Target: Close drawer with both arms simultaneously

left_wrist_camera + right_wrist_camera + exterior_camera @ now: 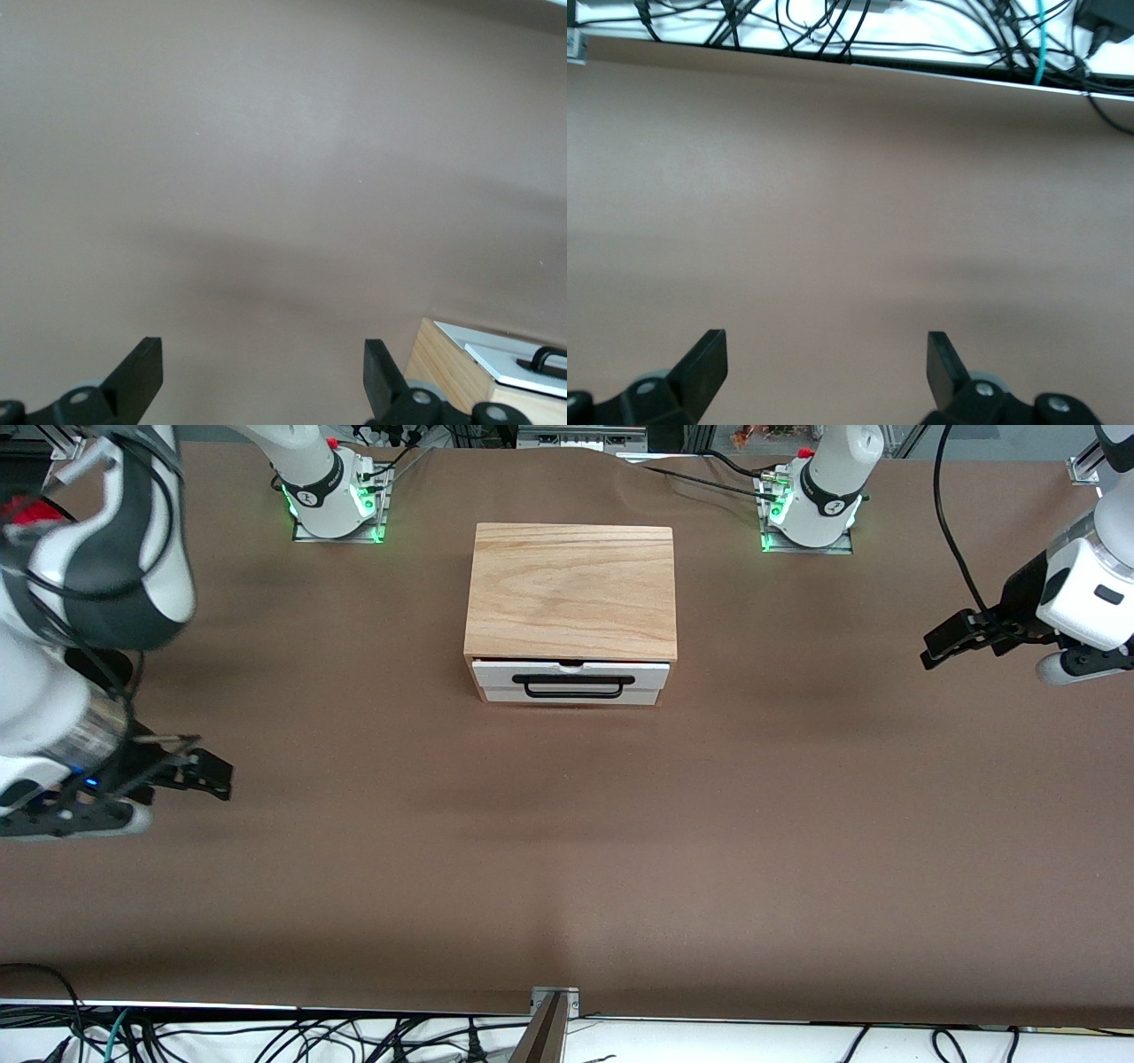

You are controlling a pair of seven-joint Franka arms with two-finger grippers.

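Observation:
The drawer, with a white front and a black bar handle, is shut in the oak-grain box at mid-table, facing the front camera. A corner of the box and the drawer shows in the left wrist view. My left gripper is open and empty, up over the table at the left arm's end, well apart from the box; its fingers frame bare table. My right gripper is open and empty over the table at the right arm's end; its fingers frame bare table.
Brown cloth covers the table. The two green-lit arm bases stand at the edge farthest from the front camera. Cables lie past the table's front edge. A metal bracket sits at the middle of that edge.

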